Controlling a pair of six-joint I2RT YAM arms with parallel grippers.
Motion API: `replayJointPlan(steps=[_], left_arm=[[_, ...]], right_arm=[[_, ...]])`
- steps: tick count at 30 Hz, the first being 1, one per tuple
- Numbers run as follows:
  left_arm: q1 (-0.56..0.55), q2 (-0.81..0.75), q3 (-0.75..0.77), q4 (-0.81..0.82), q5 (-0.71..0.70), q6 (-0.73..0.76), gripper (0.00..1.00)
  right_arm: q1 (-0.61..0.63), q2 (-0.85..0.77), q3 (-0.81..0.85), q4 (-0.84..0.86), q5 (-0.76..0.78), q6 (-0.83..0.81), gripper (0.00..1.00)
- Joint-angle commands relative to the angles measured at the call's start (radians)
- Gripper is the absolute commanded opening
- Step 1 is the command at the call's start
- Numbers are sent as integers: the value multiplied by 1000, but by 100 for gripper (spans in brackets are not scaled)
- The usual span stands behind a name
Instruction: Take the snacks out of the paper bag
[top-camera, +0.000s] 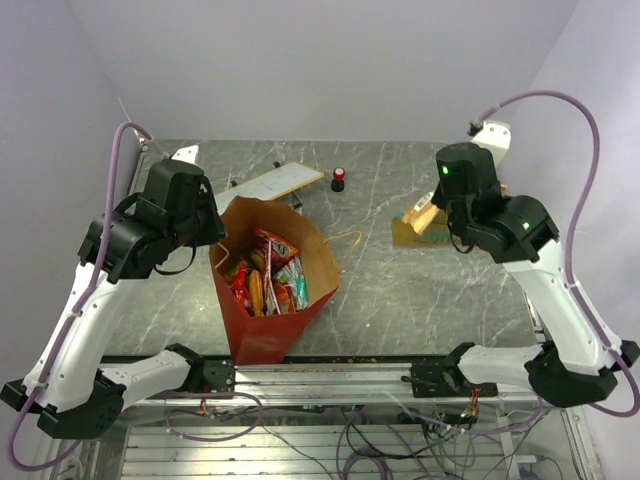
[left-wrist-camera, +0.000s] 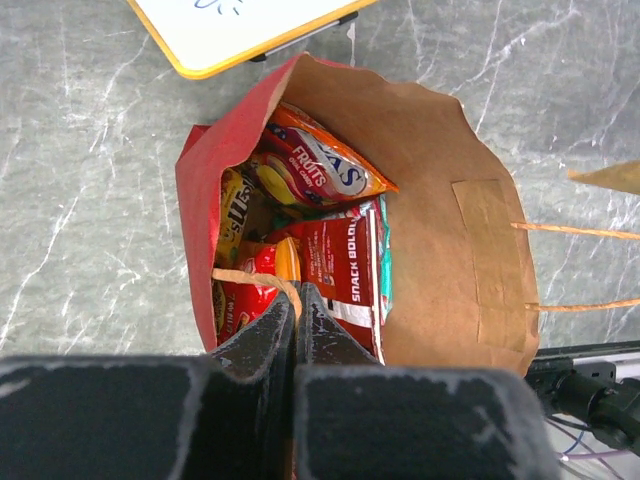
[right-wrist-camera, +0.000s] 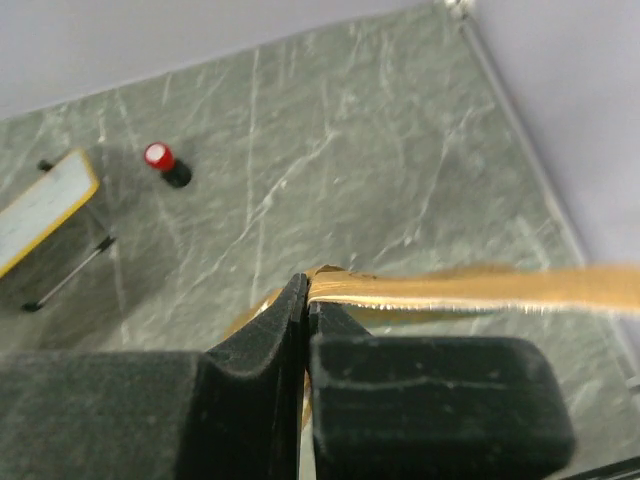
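Observation:
The paper bag (top-camera: 262, 335), red outside and brown kraft inside (left-wrist-camera: 440, 200), stands open on the table's left half. Snacks (top-camera: 268, 275) fill it: an orange fruit packet (left-wrist-camera: 320, 170), a red packet (left-wrist-camera: 340, 270) and others beneath. My left gripper (left-wrist-camera: 297, 290) is at the bag's near-left rim (top-camera: 212, 240), shut on the tan twisted handle (left-wrist-camera: 250, 276). My right gripper (right-wrist-camera: 306, 285) is over the table's right half (top-camera: 437, 212), shut on the edge of a golden-brown snack packet (right-wrist-camera: 480, 288) (top-camera: 415, 228), which sticks out to its side.
A white board with a yellow rim (top-camera: 272, 183) (left-wrist-camera: 230, 30) (right-wrist-camera: 40, 205) lies behind the bag. A small red-and-black cylinder (top-camera: 339, 179) (right-wrist-camera: 165, 163) stands beside it. The bag's other handle (top-camera: 345, 245) (left-wrist-camera: 580, 265) hangs out to the right.

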Motion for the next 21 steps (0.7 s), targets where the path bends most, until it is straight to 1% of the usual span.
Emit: replayJointPlan(steps=[1,4,7,11,13,16,19,21], left_arm=[[4,-1,18,37,64,24,7],[4,-27,-1,63,82,17,7],[5,-44,-29,86,130,7,7],[4,-68,-82,115,186,-4,7],[4,-83,-105,134,203,-7,7],[4,-86,-110,125,208,-15,7],[4,-71,-97,106,199,-7,7],[4,-61,-90,100,183,-3,7]], right_arm=[[-8,-113,-65,-196,-93,316,0],[-8,-192,-140,-265,-123,456,0],[-8,-262,-200,-310,-157,584,0],[-8,-310,-273,-346,-165,692,0],[-8,-314,-313,-321,-164,698,0],[-9,-267,-342,-305,-143,710,0],[-11,-195,-371,-252,-99,668,0],[-32,-139,-381,-177,-71,594,0]])
